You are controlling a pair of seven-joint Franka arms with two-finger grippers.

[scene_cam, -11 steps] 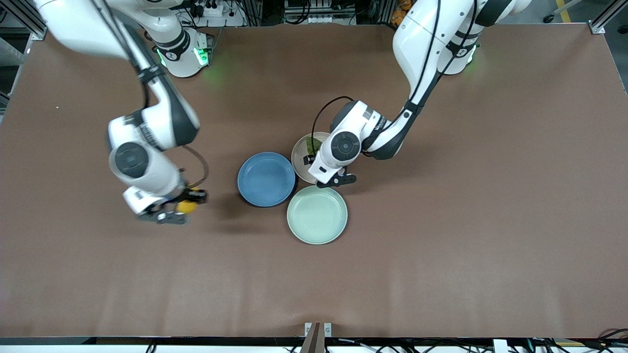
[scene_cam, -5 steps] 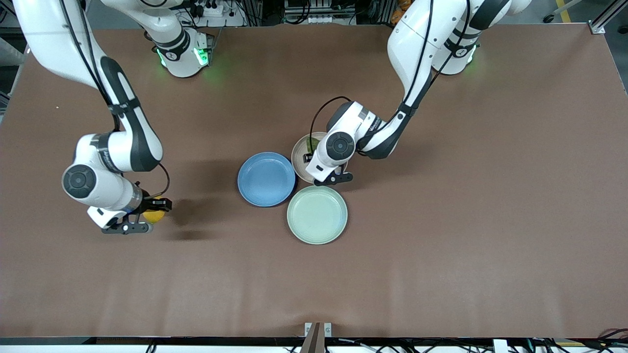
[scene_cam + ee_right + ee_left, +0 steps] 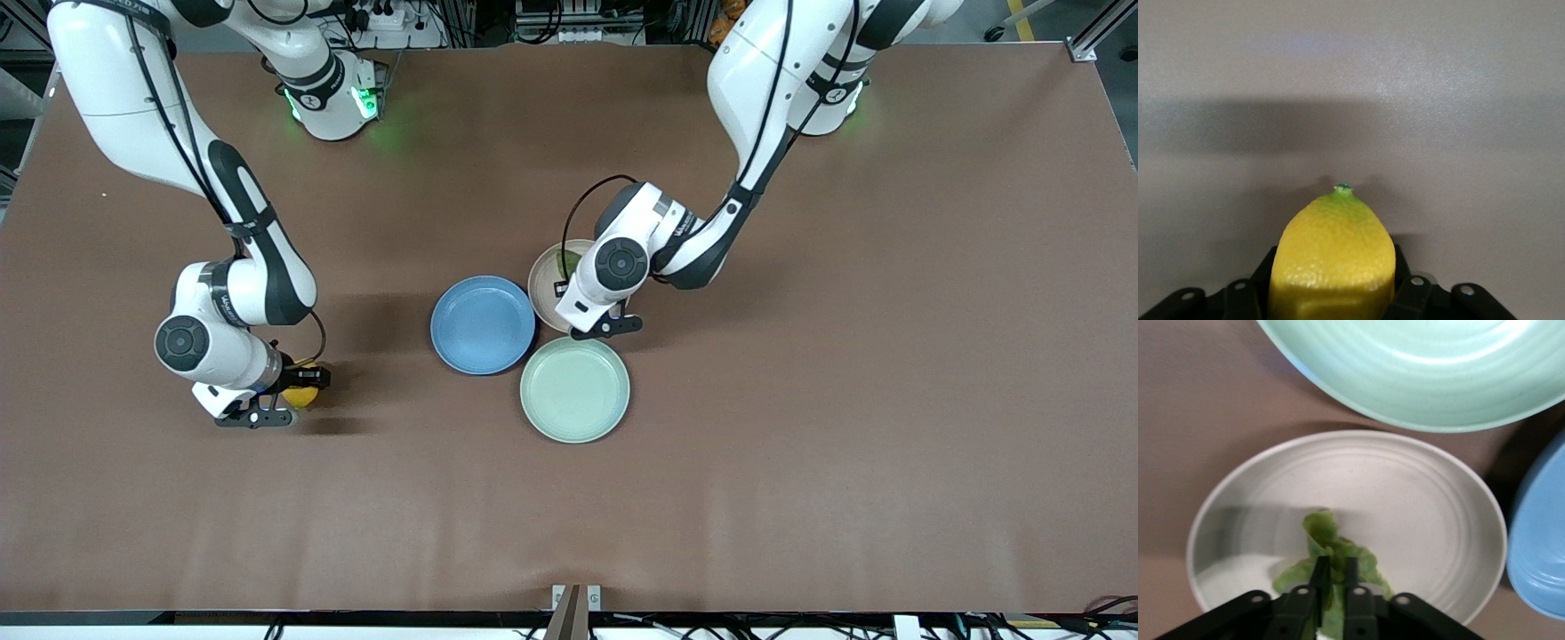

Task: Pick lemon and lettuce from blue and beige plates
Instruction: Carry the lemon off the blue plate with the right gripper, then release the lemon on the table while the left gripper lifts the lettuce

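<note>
My right gripper (image 3: 302, 389) is shut on the yellow lemon (image 3: 299, 397) and holds it low over bare table, toward the right arm's end from the plates. In the right wrist view the lemon (image 3: 1334, 257) fills the space between the fingers. My left gripper (image 3: 562, 283) is down in the beige plate (image 3: 542, 286), shut on the green lettuce (image 3: 564, 260). In the left wrist view the fingertips (image 3: 1323, 568) pinch the leaf (image 3: 1331, 543) just over the beige plate (image 3: 1425, 493). The blue plate (image 3: 483, 324) holds nothing.
A mint-green plate (image 3: 574, 389) sits nearer the front camera, touching the beige and blue plates; it also shows in the left wrist view (image 3: 1425, 367), as does the blue plate's rim (image 3: 1545, 547). Brown table surface surrounds the three plates.
My right arm has carried the lemon away from the blue plate toward the right arm's end of the table, then a little back, and lower. My left gripper has barely shifted over the beige plate.
</note>
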